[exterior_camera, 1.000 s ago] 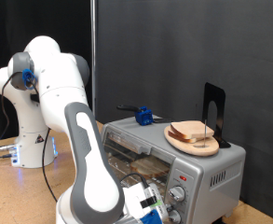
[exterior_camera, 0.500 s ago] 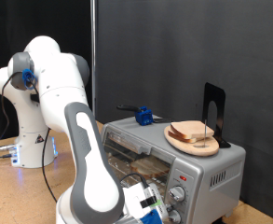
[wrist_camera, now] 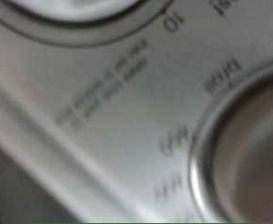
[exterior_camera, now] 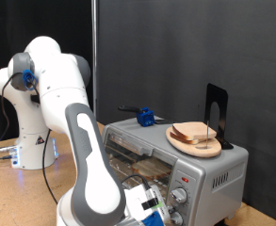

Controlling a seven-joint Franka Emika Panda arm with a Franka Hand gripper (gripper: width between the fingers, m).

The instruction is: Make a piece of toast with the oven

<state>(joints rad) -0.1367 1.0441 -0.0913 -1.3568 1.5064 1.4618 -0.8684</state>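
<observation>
Arm [exterior_camera: 76,122]: white, rises from its base at the exterior view's left, bends over and reaches down to the bottom edge in front of the oven.
Desk [exterior_camera: 20,193]: light wood, carries the arm's base and the oven.
Oven [exterior_camera: 213,174]: silver-grey box at the exterior view's right; its glass front faces the arm, and a wire rack [exterior_camera: 142,168] shows inside.
Control panel [wrist_camera: 108,103]: fills the wrist view, very close and blurred; grey metal with small print and the words "broil" and "10" beside the dials.
Plate [exterior_camera: 180,143]: pale, round, sits on the oven's top at its right end.
Toast [exterior_camera: 196,135]: tan slices with brown crust, piled on the plate; how many, I cannot tell.
Stand [exterior_camera: 216,111]: thin and black, upright on the oven's top just behind the plate.
Blue object [exterior_camera: 146,118]: small, on the oven's top near its back, left of the plate.
Knobs [exterior_camera: 181,196]: round, on the oven's front right; two [wrist_camera: 243,149] edge into the wrist view.
Tool [exterior_camera: 149,209]: low at the exterior view's bottom, just beside the knobs; its fingers are cut off, so how far open it is, or what it holds, I cannot tell.
</observation>
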